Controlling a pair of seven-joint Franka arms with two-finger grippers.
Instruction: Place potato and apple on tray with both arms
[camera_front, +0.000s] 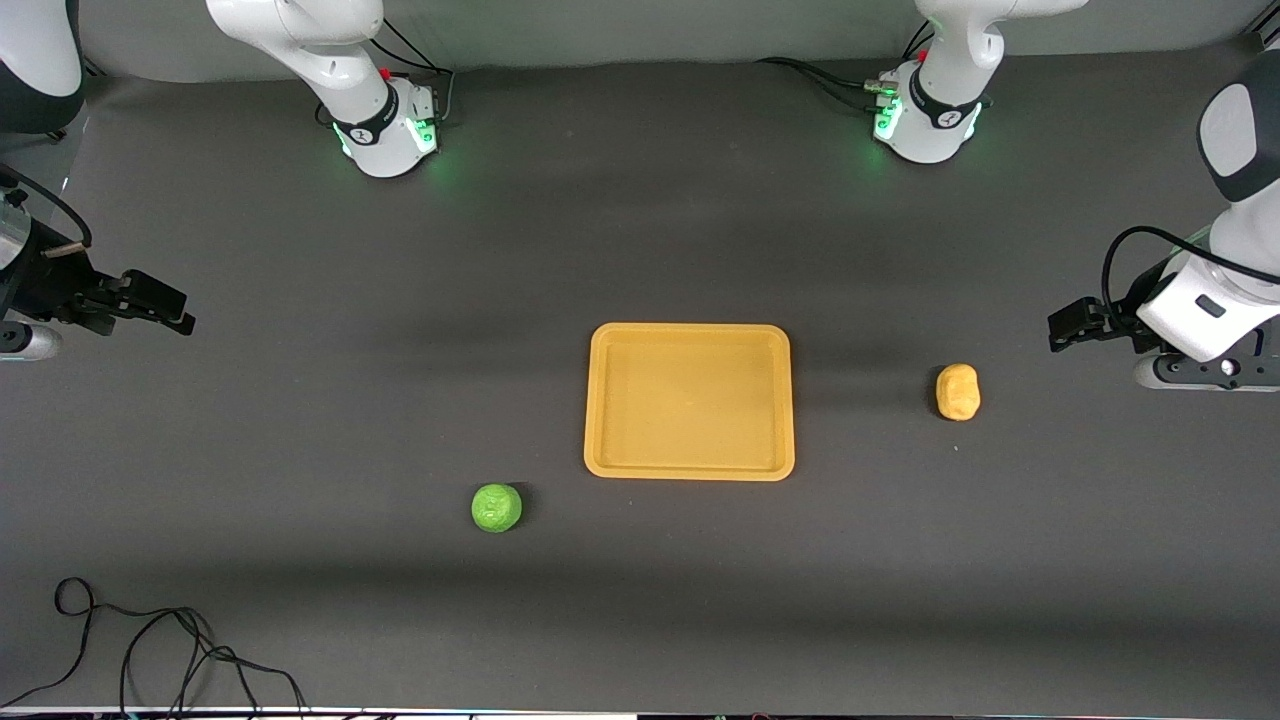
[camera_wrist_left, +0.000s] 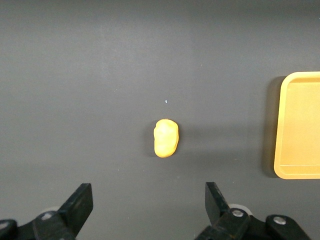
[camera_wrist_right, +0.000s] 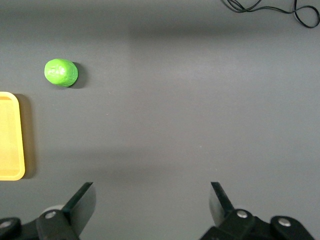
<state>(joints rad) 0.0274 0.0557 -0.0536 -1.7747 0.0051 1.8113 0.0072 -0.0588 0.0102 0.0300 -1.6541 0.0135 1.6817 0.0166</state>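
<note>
Table (camera_front: 300, 400): dark grey, takes up nearly the whole front view w/ wide bare stretches round every item; only a loose black cable (camera_front: 150, 650) lies at the edge nearest the front camera, toward the right arm's end.

Tray (camera_front: 689, 400): flat yellow-orange rectangle, low rim, mid-table, nothing in it. All four sides free, so approach is open from any side. Each wrist view shows just one end of it, rest cut off at the frame edge.

Left gripper (camera_front: 1066, 327): up in the air over the table's left-arm end, near the potato; arm waits. Left wrist view shows the fingers (camera_wrist_left: 79, 202) spread wide, nothing between them. Arm body partly cut by the front view's edge.

Right gripper (camera_front: 165, 305): over the right-arm end, well apart from the apple; also waiting. Fingers (camera_wrist_right: 82, 202) wide apart, nothing held.

Potato (camera_front: 958, 391): on the table between tray and left gripper, clear of the tray rim. Seen in front + left wrist views only.

Apple (camera_front: 497, 507): on the table, nearer the front camera than the tray, off its corner toward the right arm's end, not touching. Shows in right wrist view, not the left.
</note>
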